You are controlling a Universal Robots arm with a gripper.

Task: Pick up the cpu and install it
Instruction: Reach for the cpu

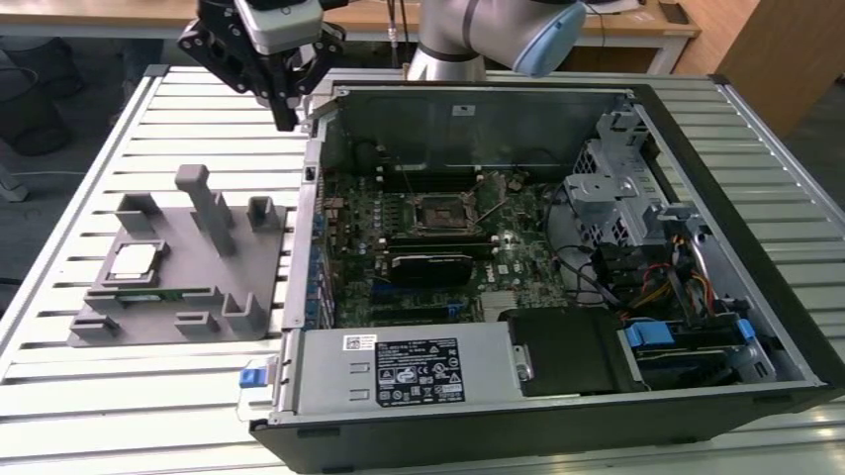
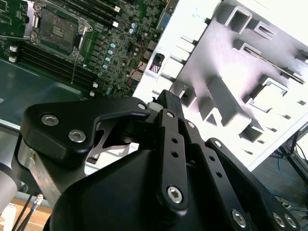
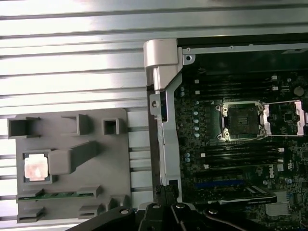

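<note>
Cpu (image 1: pixel 134 260) sits untouched in its tray (image 1: pixel 148 332); hand (image 1: pixel 284 115) hangs narrow and empty near the case (image 1: pixel 555 442). Descending unopened, it could scratch the cpu.

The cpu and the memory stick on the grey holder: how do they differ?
The cpu is square and silvery; the memory stick is long, narrow and green. The cpu lies flat in a recess; the memory stick sits in a thin slot. Both rest on the grey holder.

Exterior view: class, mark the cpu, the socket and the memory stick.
cpu (image 1: pixel 134 261), exterior view, middle of its silvery top.
socket (image 1: pixel 438 212), exterior view, its dark centre.
memory stick (image 1: pixel 148 294), exterior view, its green edge.
</note>
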